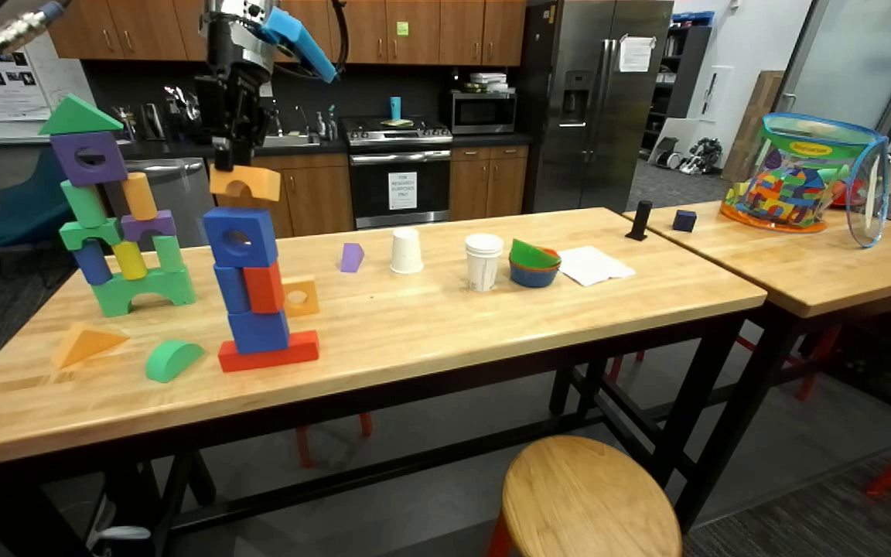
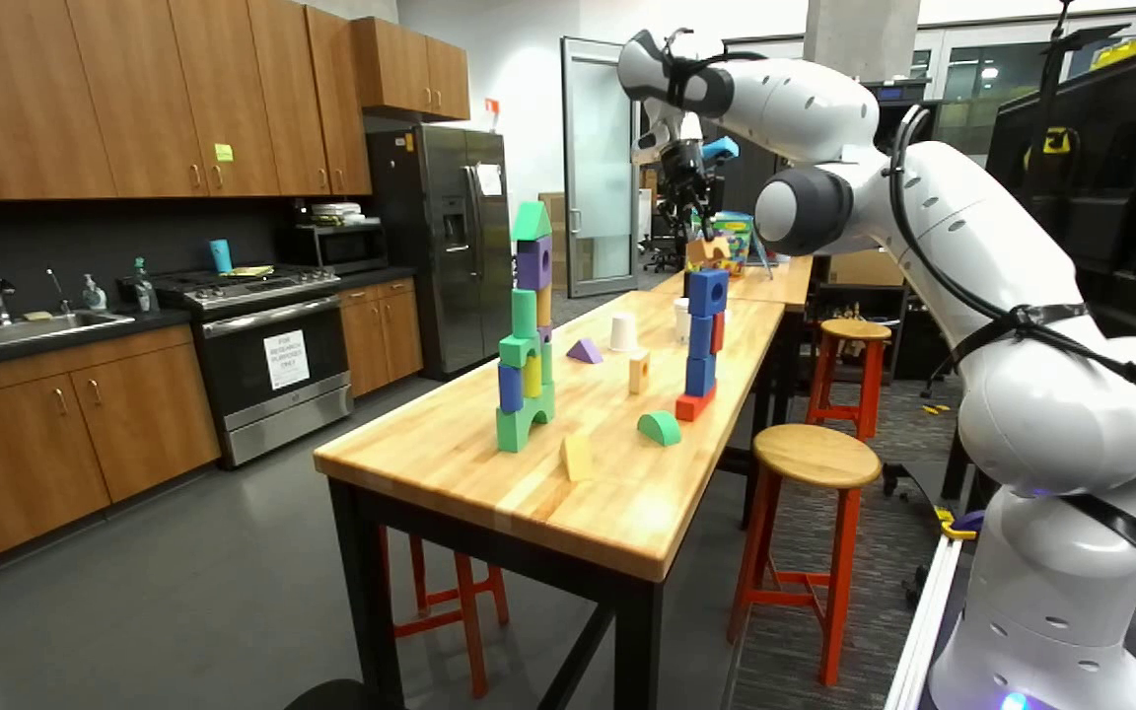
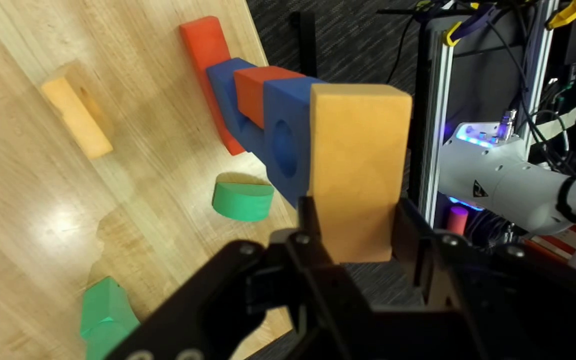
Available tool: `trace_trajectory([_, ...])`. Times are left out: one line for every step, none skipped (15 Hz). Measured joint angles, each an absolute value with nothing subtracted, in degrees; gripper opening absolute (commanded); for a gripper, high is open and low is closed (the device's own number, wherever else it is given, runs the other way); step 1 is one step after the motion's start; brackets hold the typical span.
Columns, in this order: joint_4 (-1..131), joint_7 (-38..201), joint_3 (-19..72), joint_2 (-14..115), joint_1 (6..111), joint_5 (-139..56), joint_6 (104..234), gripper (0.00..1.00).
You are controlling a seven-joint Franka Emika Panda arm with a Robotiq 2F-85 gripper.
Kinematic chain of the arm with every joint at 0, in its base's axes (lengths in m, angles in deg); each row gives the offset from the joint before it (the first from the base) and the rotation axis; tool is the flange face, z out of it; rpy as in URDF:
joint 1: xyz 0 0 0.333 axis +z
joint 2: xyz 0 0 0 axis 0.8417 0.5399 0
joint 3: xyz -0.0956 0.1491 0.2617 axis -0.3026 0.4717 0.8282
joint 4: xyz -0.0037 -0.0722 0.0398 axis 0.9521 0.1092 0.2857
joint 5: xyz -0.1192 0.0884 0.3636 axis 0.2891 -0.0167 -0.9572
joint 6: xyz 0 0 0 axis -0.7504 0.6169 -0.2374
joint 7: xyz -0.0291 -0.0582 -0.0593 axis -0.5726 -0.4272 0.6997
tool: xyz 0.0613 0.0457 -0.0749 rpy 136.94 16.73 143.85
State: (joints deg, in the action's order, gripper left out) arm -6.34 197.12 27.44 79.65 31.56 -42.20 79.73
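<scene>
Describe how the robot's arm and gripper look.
The smooth, rounded white arm has dark grey bands, black cables strapped along it and a glowing blue light at its base. The black, linked gripper has two fingers.

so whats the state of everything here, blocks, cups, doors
gripper: clamped on the orange arch block
orange arch block: held above the blue-and-red tower
blue-and-red tower: standing
multicolored tower: standing, green triangle on top
white cup: upside down
lidded cup: upright
block tub: open, lid at its side
oven door: closed
refrigerator doors: closed
</scene>
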Motion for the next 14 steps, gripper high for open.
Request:
trace_trajectory([-6.3, 197.1, 27.4, 79.7, 31.6, -42.2, 79.7, 0.15])
trace_trajectory([-6.3, 197.1, 27.4, 79.7, 31.6, -42.2, 79.7, 0.15])
trace_trajectory([-6.3, 197.1, 27.4, 79.7, 31.6, -42.2, 79.6, 0.15])
trace_trajectory([-6.3, 197.1, 27.4, 79.7, 31.6, -42.2, 79.6, 0.15])
trace_trajectory([-6.3, 197.1, 27.4, 79.7, 31.6, -42.2, 79.6, 0.15])
trace_trajectory([-6.3, 197.1, 27.4, 79.7, 31.6, -42.2, 79.5, 0.15])
trace_trajectory([-6.3, 197.1, 27.4, 79.7, 31.6, -42.2, 79.5, 0.15])
trace_trajectory([-6.3, 197.1, 27.4, 79.6, 31.6, -42.2, 79.5, 0.15])
trace_trajectory([-6.3, 197.1, 27.4, 79.6, 31.6, -42.2, 79.5, 0.15])
trace_trajectory([-6.3, 197.1, 27.4, 79.7, 31.6, -42.2, 79.4, 0.15])
trace_trajectory([-6.3, 197.1, 27.4, 79.7, 31.6, -42.2, 79.4, 0.15])
trace_trajectory([-6.3, 197.1, 27.4, 79.7, 31.6, -42.2, 79.2, 0.15])
trace_trajectory([-6.3, 197.0, 27.4, 79.7, 31.6, -42.2, 79.1, 0.15])
trace_trajectory([-6.3, 197.0, 27.4, 79.6, 31.6, -42.2, 79.0, 0.15])
